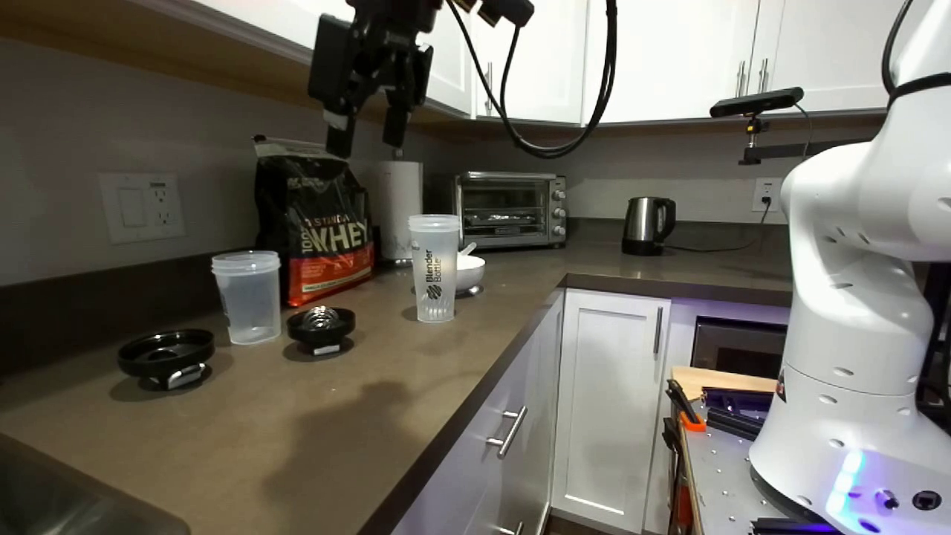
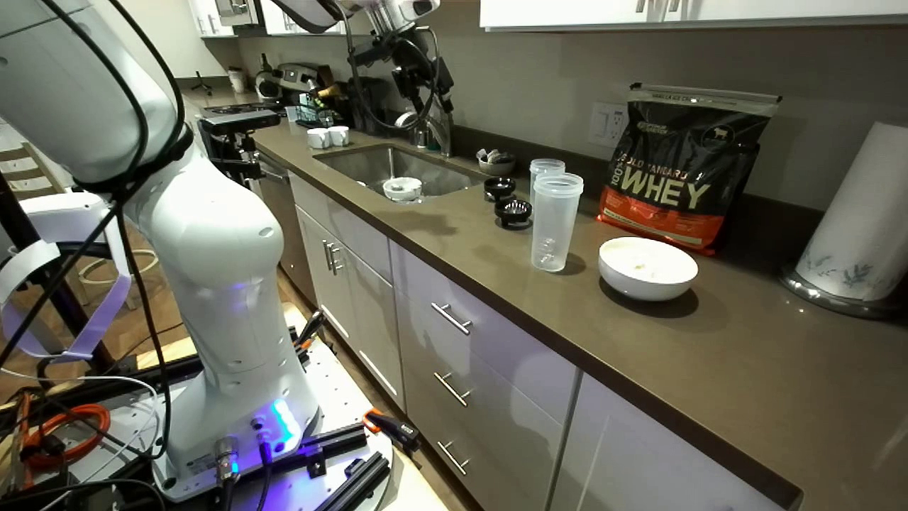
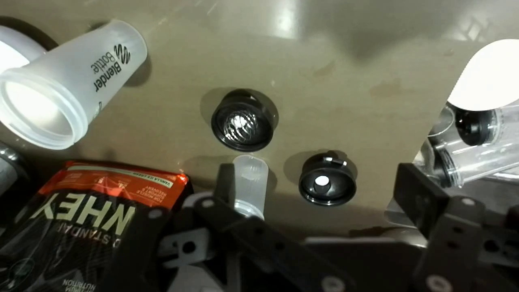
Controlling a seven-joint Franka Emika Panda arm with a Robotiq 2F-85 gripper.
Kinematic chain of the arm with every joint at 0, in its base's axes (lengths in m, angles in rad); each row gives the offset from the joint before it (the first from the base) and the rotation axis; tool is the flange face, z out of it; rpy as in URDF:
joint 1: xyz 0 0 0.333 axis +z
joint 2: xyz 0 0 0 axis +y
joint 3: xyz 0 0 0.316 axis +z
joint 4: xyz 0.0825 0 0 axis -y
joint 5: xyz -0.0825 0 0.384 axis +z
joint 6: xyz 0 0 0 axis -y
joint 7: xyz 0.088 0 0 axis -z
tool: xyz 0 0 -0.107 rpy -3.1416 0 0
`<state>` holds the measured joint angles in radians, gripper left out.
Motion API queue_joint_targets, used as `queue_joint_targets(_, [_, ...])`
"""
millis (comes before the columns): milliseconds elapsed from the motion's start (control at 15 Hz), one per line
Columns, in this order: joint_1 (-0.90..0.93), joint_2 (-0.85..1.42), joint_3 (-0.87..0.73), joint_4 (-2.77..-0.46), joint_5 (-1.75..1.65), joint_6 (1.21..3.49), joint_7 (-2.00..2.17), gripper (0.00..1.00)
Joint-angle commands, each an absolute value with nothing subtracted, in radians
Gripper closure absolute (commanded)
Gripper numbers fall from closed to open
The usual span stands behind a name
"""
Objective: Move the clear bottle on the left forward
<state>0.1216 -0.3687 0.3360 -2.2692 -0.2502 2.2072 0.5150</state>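
The clear bottle [image 1: 250, 301], a frosted, open-topped cup, stands upright on the counter. In an exterior view it stands near the wall between two black lids. In the other frames it shows partly hidden: behind the taller bottle in an exterior view [image 2: 546, 167], and behind a gripper finger in the wrist view [image 3: 252, 176]. My gripper [image 1: 368, 135] is open and empty, high above the counter, its fingers wide apart in the wrist view [image 3: 320, 182]. It also hangs in the air in an exterior view [image 2: 429, 85].
A taller Blender Bottle [image 1: 436, 271] stands beside a white bowl [image 2: 647, 268]. Two black lids [image 1: 321, 327] [image 1: 167, 355] lie near the clear bottle. A black whey bag [image 1: 316, 223] and a paper towel roll [image 1: 401, 208] stand by the wall. A sink [image 2: 408, 167] is set in the counter.
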Motion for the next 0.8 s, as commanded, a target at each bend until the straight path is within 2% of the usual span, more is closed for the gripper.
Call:
queue_joint_targets(0, [0.074,-0.387,0.365,-2.353,-0.369,2.344,0.633,0.00])
queue_joint_targets(333, [-0.009,-0.334,0.358,-2.395,-0.512,2.471,0.770,0.00])
queue_joint_targets(733, [-0.059,-0.196,0.333,-2.335,-0.594,2.541,0.836,0.00])
